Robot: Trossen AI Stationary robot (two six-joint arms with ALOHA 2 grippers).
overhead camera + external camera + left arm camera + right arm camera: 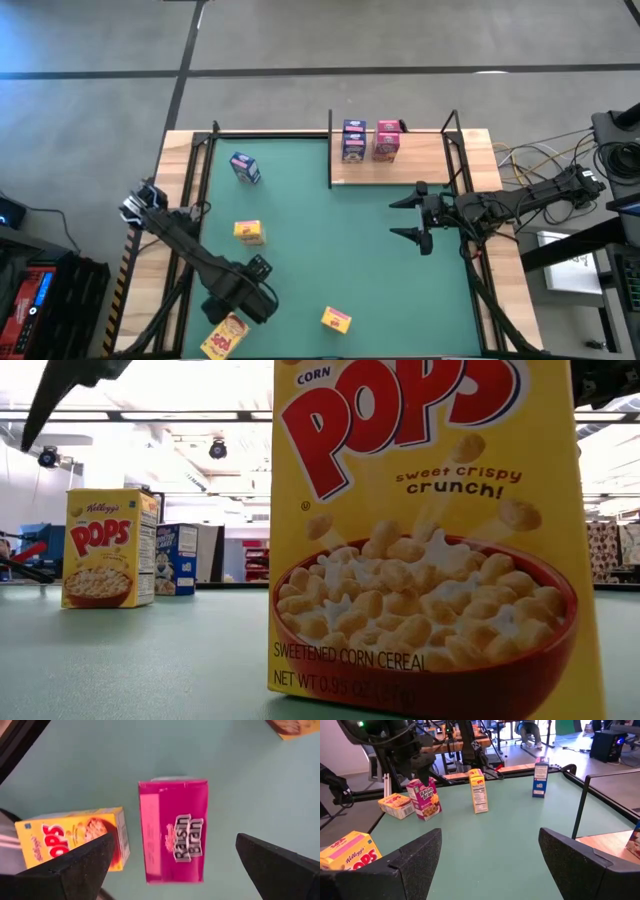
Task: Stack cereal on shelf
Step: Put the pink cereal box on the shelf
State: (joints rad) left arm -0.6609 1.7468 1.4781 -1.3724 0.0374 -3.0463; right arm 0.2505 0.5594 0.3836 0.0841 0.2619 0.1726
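Note:
The shelf (400,165) stands at the far right of the green mat, with a blue cereal box (353,140) and a pink one (387,140) upright on it. My left gripper (175,840) is open at the near left, one finger on either side of an upright pink Raisin Bran box (174,830), not touching it. The box stands on its bottom on the mat (424,799). A yellow Pops box (75,837) lies flat beside it. My right gripper (392,218) is open and empty over the mat, just in front of the shelf.
Other boxes stand on the mat: a blue one (244,168) far left, a yellow one (249,232) at mid left, and a yellow one (336,319) at the near edge, which fills the low view (430,540). Black posts (330,150) edge the shelf.

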